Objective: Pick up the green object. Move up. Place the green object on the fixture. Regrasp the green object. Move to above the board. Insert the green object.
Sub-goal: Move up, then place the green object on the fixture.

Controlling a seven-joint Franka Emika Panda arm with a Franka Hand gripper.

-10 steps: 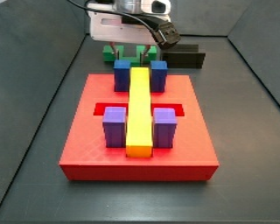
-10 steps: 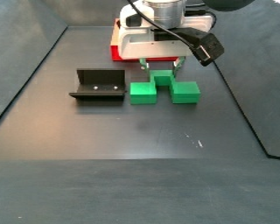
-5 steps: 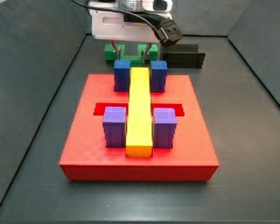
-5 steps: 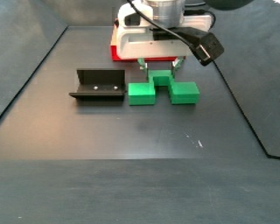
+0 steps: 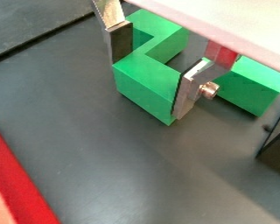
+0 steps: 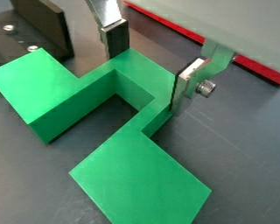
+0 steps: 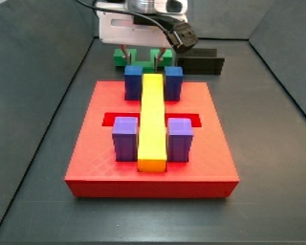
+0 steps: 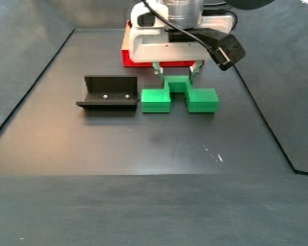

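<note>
I see a long yellow bar (image 7: 152, 124) lying between two blue blocks (image 7: 134, 81). Nearer, two purple blocks (image 7: 125, 140) flank it.

No readable text, label, brand, number or sign in any view.

Gripper (image 6: 146, 59) astride green object (image 6: 101, 114), beside fixture (image 8: 108, 94): fingers plain silver plates, unmarked. Green object faces blank. Fixture shows only two pale screw dots, no marking. Board (image 7: 104, 158), in front of gripper in one side view: red surface plain, blocks and yellow bar unlettered. White gripper body above green object: no legible print at this size.
</note>
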